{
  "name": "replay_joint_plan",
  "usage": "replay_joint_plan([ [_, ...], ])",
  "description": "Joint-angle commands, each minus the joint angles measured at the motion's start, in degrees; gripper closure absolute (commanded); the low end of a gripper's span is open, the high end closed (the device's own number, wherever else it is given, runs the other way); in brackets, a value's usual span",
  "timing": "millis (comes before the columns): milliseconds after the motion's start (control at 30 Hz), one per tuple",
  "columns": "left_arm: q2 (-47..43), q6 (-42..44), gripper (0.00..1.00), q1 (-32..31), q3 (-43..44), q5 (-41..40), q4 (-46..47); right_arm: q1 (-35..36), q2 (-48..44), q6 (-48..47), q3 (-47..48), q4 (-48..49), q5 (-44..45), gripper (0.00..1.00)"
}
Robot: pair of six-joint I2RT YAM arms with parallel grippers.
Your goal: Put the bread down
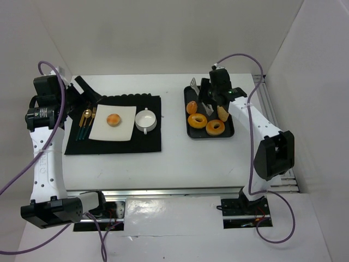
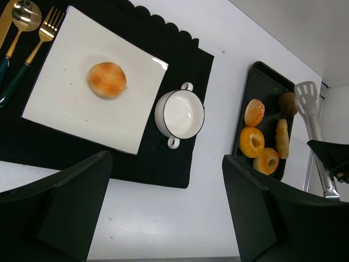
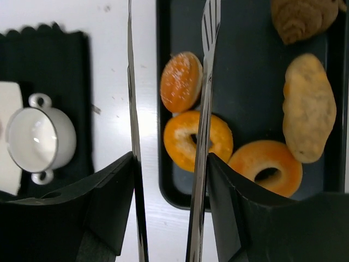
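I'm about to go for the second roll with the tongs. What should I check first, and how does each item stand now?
1. The right gripper grips the tongs: ok.
2. Blades apart, with the second roll between them in the wrist view: ok.
3. Blade height over that roll: cannot tell.
4. Roll separate from the ring doughnut: not ok, they appear to touch.
5. Bare space on the plate beside the first roll: ok.
6. The left gripper open, holding nothing: ok.
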Motion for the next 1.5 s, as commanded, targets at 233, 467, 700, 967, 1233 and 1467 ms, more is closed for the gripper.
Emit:
replay_joint_plan([
  [233,0.4,-0.6,0.06,0.3,0.6,2.3,2.8,-3.7,0.1,-2.9,-4.2,-3.4,-12.1,0.40],
  [467,0.4,-0.6,0.06,0.3,0.0,2.3,2.8,-3.7,2.9,-2.3,-4.7,-2.9,-11.9,0.39],
  [700,0.4,-0.6,0.06,0.3,0.0,2.3,2.8,-3.7,4.3,-2.3,-4.7,-3.5,-8.2,0.39],
  [967,0.4,-0.6,0.06,0.3,-0.5,2.3,2.8,-3.2,6.0,-2.9,-4.1,-4.7,-8.3,0.39],
  [1233,-0.1,-0.6,0.06,0.3,-0.5,2.3,2.8,-2.1,4.7,-3.4,-3.0,-3.5,-7.0,0.52],
  [1467,-0.1,-0.1,0.06,0.3,0.6,1.8,2.8,-3.4,-0.4,-2.2,-3.0,-3.0,-3.8,0.59],
])
